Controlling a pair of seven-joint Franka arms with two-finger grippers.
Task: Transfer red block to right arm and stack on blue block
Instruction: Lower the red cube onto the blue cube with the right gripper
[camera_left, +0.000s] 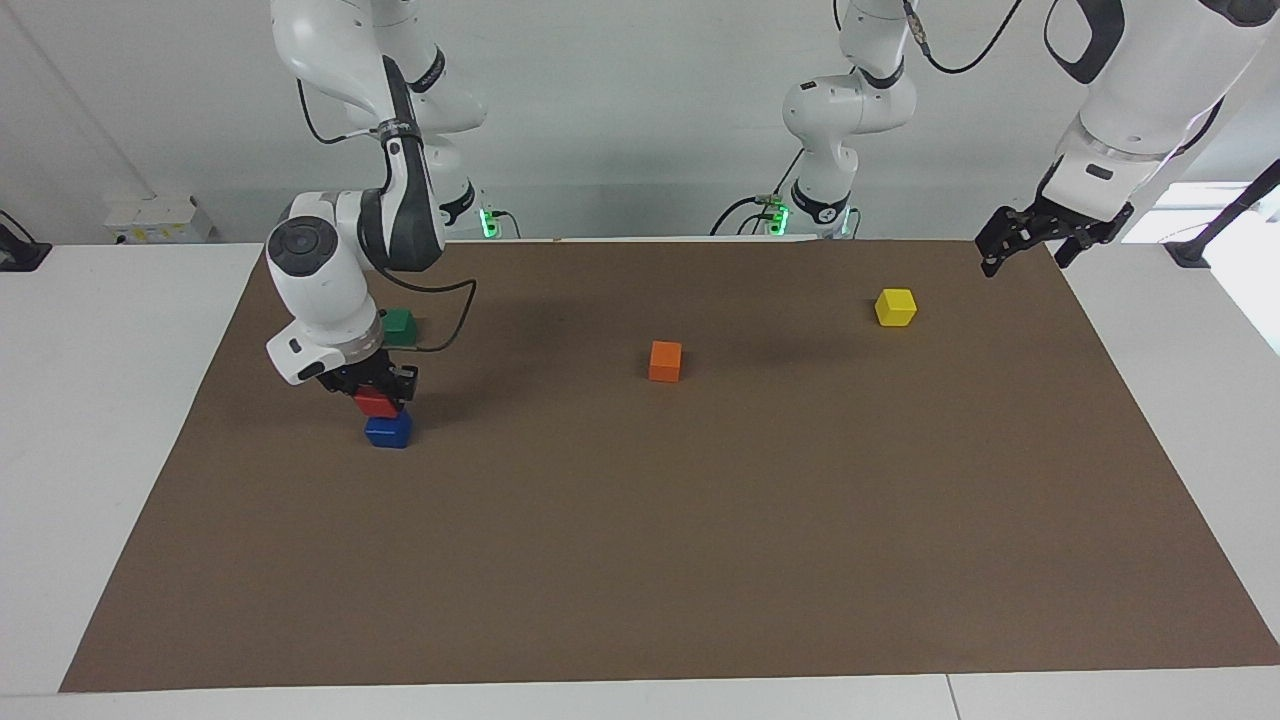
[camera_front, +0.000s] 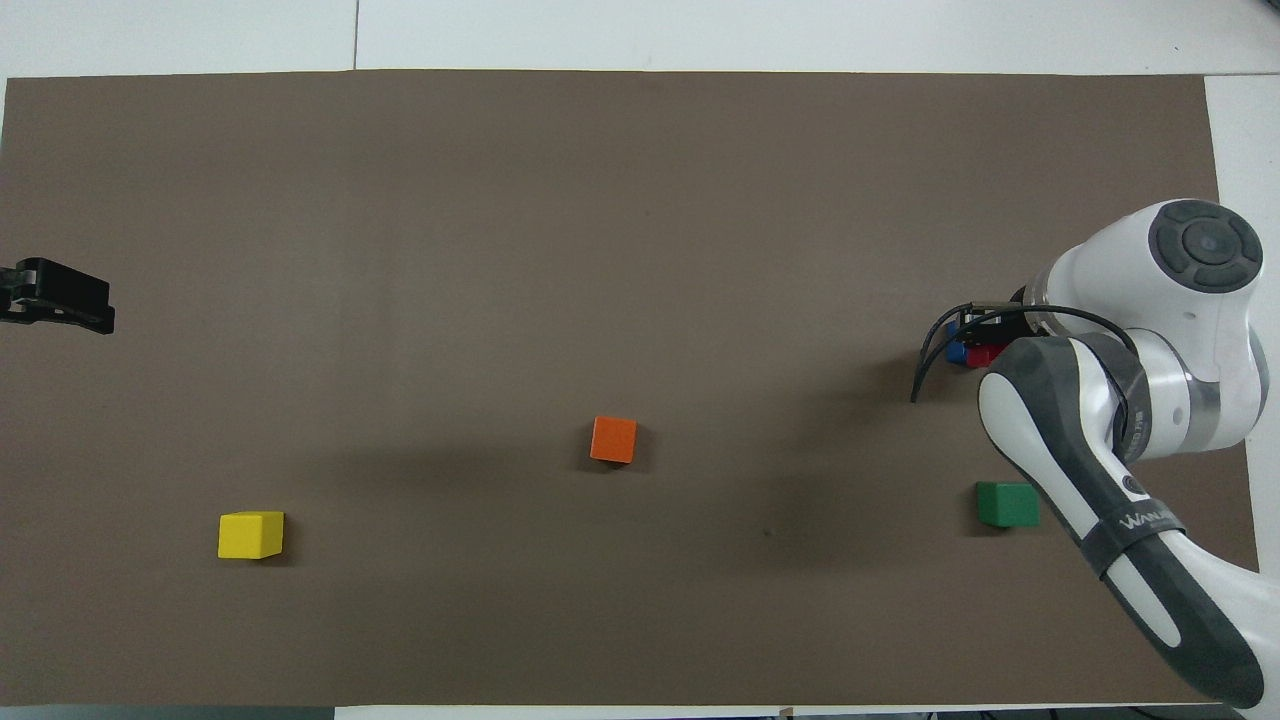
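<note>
I see the right gripper (camera_left: 380, 392) clamped on the red block (camera_left: 377, 403), directly over the blue block (camera_left: 388, 431) at the right arm's end of the brown mat (camera_left: 700, 520); contact between the blocks unclear. Left gripper (camera_left: 1030, 243) waits over its mat edge, fingers spread, holding nothing.

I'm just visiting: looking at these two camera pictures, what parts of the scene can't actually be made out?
- Overhead view: the red block and blue block show only as slivers; the right arm covers them.
- Facing view: whether the red block already rests on the blue block or hangs just above it cannot be told.
- Overhead view: the left pincer is cut off by the picture's edge.
- Facing view: the green block is partly covered by the right arm.
</note>
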